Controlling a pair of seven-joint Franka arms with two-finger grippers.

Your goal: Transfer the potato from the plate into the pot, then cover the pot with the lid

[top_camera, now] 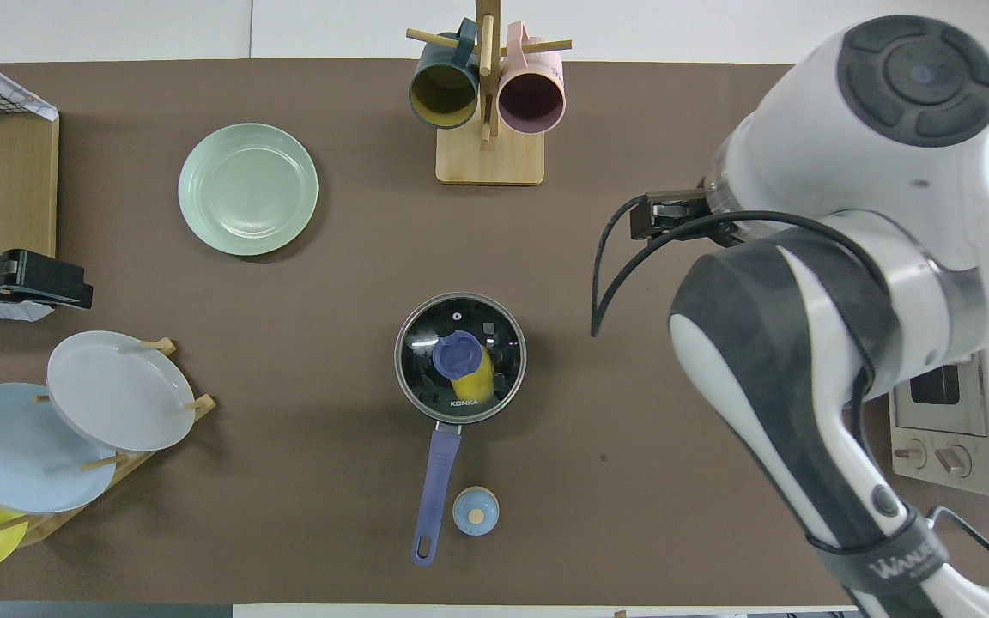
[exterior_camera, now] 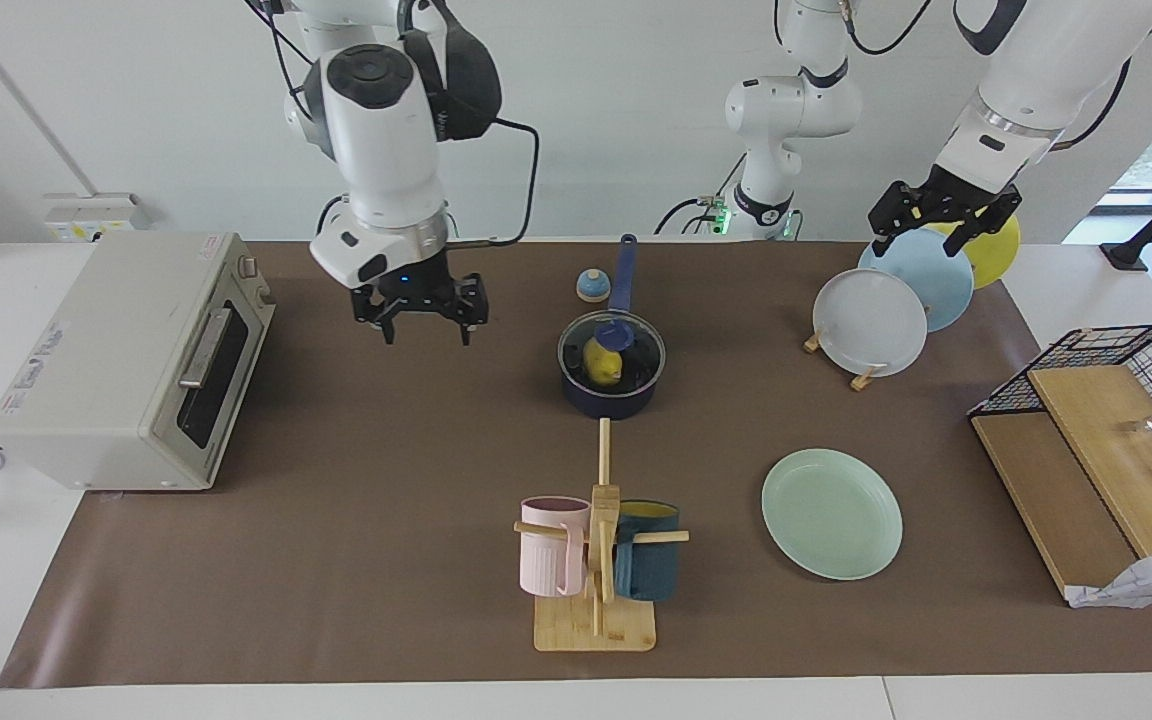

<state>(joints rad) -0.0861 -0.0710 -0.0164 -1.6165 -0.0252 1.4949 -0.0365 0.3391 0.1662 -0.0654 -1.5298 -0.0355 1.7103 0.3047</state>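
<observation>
The dark navy pot [exterior_camera: 608, 403] stands mid-table with the glass lid [exterior_camera: 638, 352] seated on it, blue knob [exterior_camera: 614, 333] up. Through the glass I see the yellow potato [exterior_camera: 601, 363] inside. From overhead the lid [top_camera: 496, 342] covers the pot, the potato [top_camera: 481, 378] shows beneath, and the pot's blue handle [top_camera: 435, 468] points toward the robots. The mint-green plate [exterior_camera: 831, 513] lies bare, farther from the robots. My right gripper [exterior_camera: 423, 322] hangs open and empty over the mat between pot and toaster oven. My left gripper [exterior_camera: 929, 228] waits open above the plate rack.
A toaster oven [exterior_camera: 136, 355] sits at the right arm's end. A mug tree [exterior_camera: 596, 560] with pink and teal mugs stands farther from the robots than the pot. A small bell [exterior_camera: 592, 285] rests beside the pot's handle. Upright plates [exterior_camera: 871, 322] and a wire basket [exterior_camera: 1126, 400] sit at the left arm's end.
</observation>
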